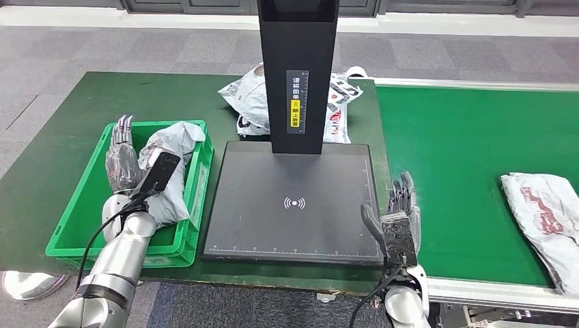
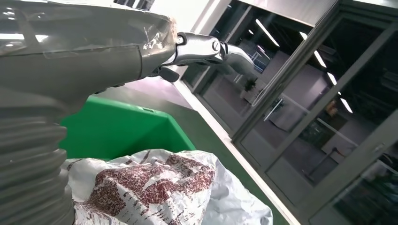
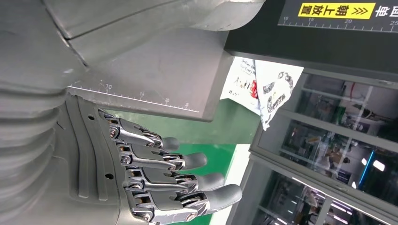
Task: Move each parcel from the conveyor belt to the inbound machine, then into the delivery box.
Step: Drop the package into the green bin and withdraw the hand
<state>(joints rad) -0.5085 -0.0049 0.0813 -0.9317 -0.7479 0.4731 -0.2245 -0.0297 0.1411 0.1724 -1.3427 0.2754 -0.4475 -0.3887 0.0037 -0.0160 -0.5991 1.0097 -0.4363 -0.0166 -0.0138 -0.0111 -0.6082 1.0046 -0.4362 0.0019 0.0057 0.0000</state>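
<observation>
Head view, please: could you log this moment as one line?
left robot hand: open over green bin | right robot hand: open | belt parcel: waiting

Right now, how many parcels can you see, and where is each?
At least 4. One parcel lies in the green bin by the left hand, at least two sit behind the scanner post, partly hidden, and one is on the conveyor belt.

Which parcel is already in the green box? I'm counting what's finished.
The crumpled white parcel beside the left hand lies in the green box; at least two lie behind the scanner column, another on the belt.
</observation>
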